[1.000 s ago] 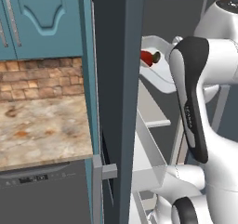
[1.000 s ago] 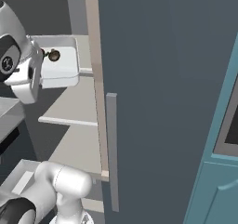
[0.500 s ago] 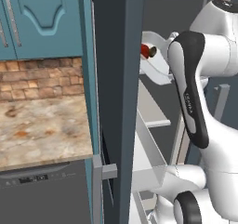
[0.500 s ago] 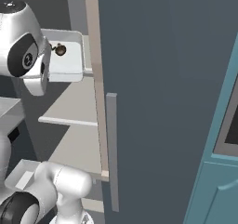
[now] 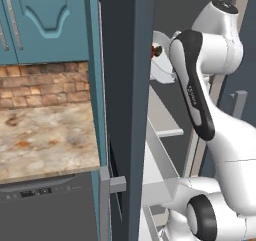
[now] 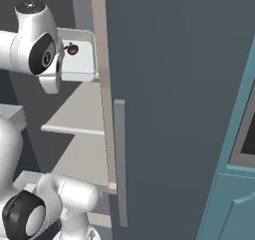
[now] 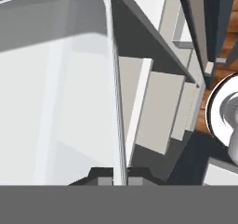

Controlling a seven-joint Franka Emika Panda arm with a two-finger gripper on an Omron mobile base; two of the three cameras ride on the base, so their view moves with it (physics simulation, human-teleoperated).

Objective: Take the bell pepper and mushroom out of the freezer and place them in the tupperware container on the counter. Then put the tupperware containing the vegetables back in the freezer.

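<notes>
Now my arm has lifted higher than a second ago, carrying the tupperware container (image 6: 79, 60) up inside the freezer (image 5: 127, 110). My gripper (image 7: 120, 180) is pinched tight on its thin wall. The mushroom (image 6: 72, 49) and bell pepper (image 5: 154, 50) ride inside. I judge only setting it down remains. The pale shelf (image 6: 79, 114) below lies bare; the counter (image 5: 45, 140) sits well apart.
</notes>
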